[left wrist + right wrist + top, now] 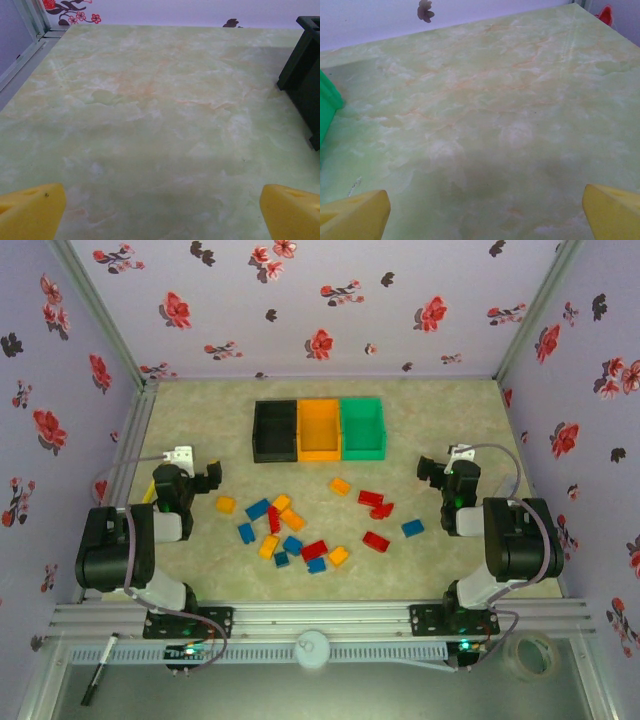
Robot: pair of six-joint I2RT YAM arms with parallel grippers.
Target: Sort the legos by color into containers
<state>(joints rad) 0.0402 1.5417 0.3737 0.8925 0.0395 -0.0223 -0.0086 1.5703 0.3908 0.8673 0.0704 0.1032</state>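
Fig.: my L gripper and R gripper hang w/ jaws spread wide, grasping nothing. Small red, blue and orange plastic lego bricks lie scattered on the marbled tabletop betw. them, nearer me than the joined open plastic black bin, orange bin, green bin.

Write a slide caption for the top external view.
Open left gripper and right gripper flank scattered legos; black, orange, green bins beyond.

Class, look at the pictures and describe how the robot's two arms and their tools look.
The left arm and right arm are bulky black links with pale grey joints on black bases. A grey cable loops from a white block at each wrist. The left tool and right tool are black; their fingertips are yellow wedges.
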